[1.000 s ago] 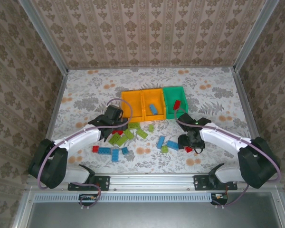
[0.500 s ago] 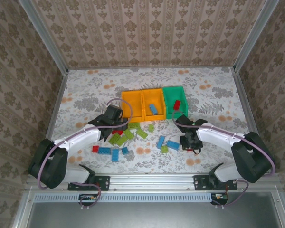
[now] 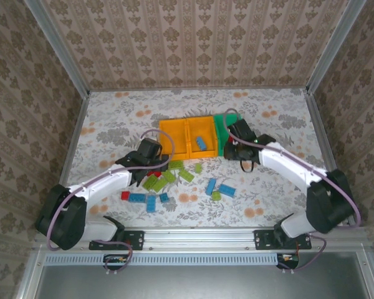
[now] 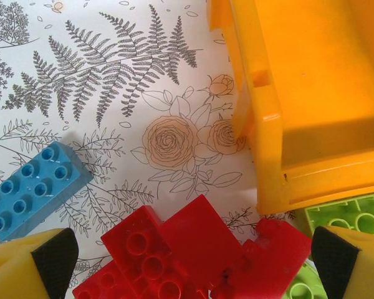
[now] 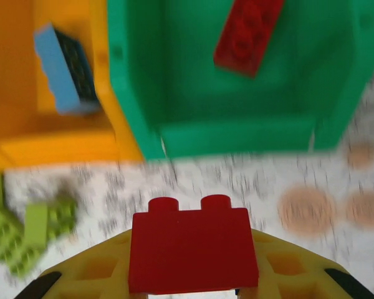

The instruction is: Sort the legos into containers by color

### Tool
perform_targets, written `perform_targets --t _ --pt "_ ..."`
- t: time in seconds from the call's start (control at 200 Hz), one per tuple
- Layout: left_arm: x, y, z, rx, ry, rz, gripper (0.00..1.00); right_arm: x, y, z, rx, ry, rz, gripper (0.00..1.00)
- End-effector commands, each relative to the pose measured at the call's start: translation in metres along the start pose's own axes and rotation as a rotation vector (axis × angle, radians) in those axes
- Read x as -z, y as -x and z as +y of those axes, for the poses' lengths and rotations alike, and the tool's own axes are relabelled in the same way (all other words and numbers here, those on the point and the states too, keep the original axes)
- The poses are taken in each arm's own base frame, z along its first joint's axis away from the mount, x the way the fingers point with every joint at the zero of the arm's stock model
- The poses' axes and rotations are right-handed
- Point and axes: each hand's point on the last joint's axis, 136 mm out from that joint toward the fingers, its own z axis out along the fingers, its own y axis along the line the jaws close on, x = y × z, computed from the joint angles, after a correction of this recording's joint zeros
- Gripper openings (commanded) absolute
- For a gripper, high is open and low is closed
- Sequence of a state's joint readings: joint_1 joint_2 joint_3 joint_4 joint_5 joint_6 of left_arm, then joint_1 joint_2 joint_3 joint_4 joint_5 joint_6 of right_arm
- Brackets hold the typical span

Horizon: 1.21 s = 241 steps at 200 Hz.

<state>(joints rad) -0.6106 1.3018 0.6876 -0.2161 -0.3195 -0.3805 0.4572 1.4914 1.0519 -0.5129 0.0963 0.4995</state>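
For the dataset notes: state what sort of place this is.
Probably a robot test cell, not a home: patterned panels wall in a small table, a left arm and right arm are bolted to a metal rail, and legos lie beside sorting bins.

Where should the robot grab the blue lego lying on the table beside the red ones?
Pinch the blue lego across its two long smooth sides, coming straight down from above. It lies flat, studs up and slanted, with table showing along both long sides. The open left tool would probably need to turn to line up with it.
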Motion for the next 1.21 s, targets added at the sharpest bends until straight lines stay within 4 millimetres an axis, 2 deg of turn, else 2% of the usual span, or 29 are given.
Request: perform_targets --t 0.0,0.175,0.275,0.36,0.395,0.455,0.485,0.54,0.67,0.805,0.935,1.045,1.2 --pt "0.006 -0.003 0.004 -0.006 0.021 -0.004 1.0 -0.018 0.037 0.006 0.031 0.008 -0.046 0.21" --pt "0.008 -0.006 0.004 0.001 0.018 -0.003 1.0 -0.053 0.065 -0.007 0.042 -0.083 -0.011 0.22" --pt "0.01 -0.009 0.006 0.003 0.021 0.002 1.0 -0.069 0.07 -0.019 0.013 -0.121 0.016 0.26" --pt "0.011 -0.013 0.009 0.01 0.031 0.009 1.0 -0.075 0.075 -0.025 -0.001 -0.137 0.024 0.3" --pt "0.011 -0.015 0.011 0.015 0.038 0.012 1.0 -0.076 0.07 -0.027 0.005 -0.149 0.051 0.35" --pt "0.012 -0.017 0.015 0.026 0.054 0.013 1.0 -0.075 0.07 -0.026 0.013 -0.144 0.054 0.56" --pt "0.013 -0.018 0.017 0.033 0.062 0.013 1.0 -0.074 0.07 -0.025 0.014 -0.139 0.054 0.62" --pt "0.013 -0.019 0.021 0.05 0.074 0.015 1.0 -0.07 0.071 -0.024 0.013 -0.129 0.049 0.69" --pt "0.012 -0.022 0.024 0.093 0.067 0.034 1.0 -0.052 0.074 -0.015 -0.007 -0.072 0.021 0.77" --pt "0.01 -0.019 0.0 0.046 -0.073 0.032 0.97 -0.033 0.073 -0.006 -0.036 -0.001 -0.021 0.79" --pt "0.007 -0.025 -0.022 -0.04 -0.166 0.065 0.86 -0.026 0.061 -0.008 -0.046 0.014 -0.013 0.79" --pt "0.004 -0.037 -0.031 -0.088 -0.18 0.12 0.78 -0.022 0.051 -0.013 -0.048 0.008 -0.006 0.79" --pt "0.0 -0.045 -0.035 -0.082 -0.181 0.14 0.75 -0.021 0.044 -0.02 -0.048 -0.013 -0.003 0.8"
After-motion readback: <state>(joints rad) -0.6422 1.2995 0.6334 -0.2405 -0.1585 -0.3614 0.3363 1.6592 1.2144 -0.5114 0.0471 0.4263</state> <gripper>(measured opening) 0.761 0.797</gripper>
